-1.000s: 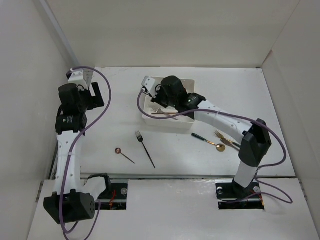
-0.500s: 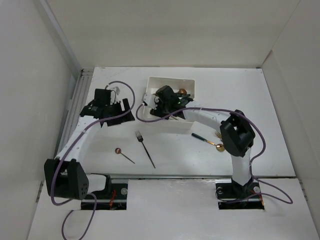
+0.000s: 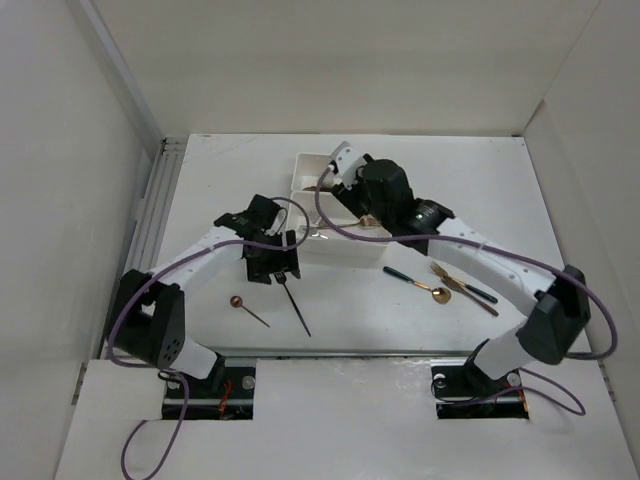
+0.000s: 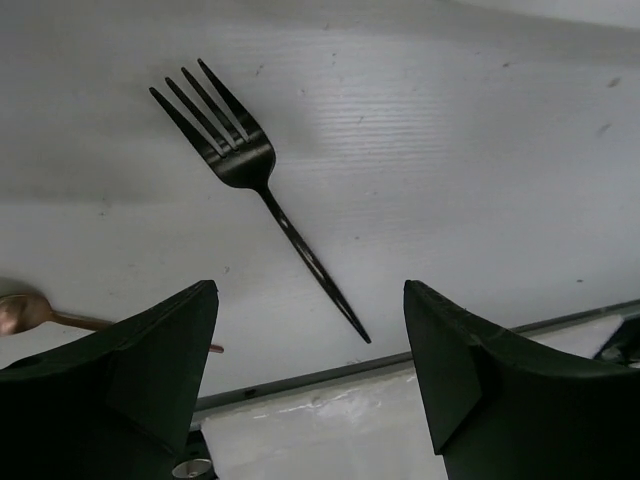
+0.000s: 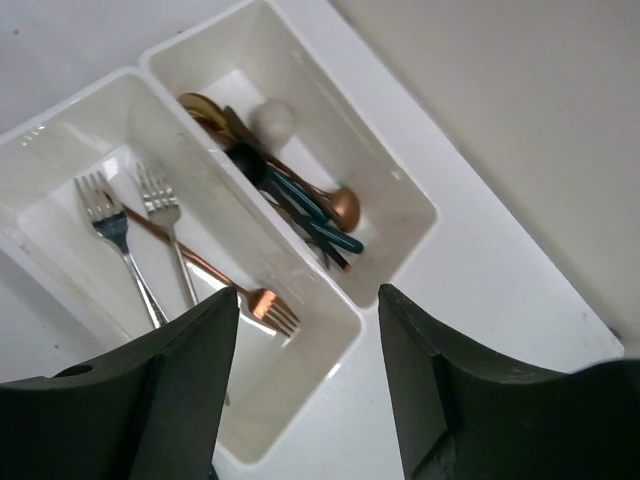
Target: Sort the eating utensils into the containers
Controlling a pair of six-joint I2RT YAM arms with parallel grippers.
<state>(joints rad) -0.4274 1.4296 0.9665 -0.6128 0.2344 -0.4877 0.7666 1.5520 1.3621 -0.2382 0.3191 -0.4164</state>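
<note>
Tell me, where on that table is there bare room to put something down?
The table is bare right of the trays, and left of them along the far edge. Another free patch lies between the black fork and the green-handled spoon. It is crowded around the trays and among the loose cutlery beside that spoon.

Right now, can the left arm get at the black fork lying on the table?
Probably yes. The left gripper is open directly above the black fork, which lies alone on bare table with nothing between them; the copper spoon sits off to one side.
</note>
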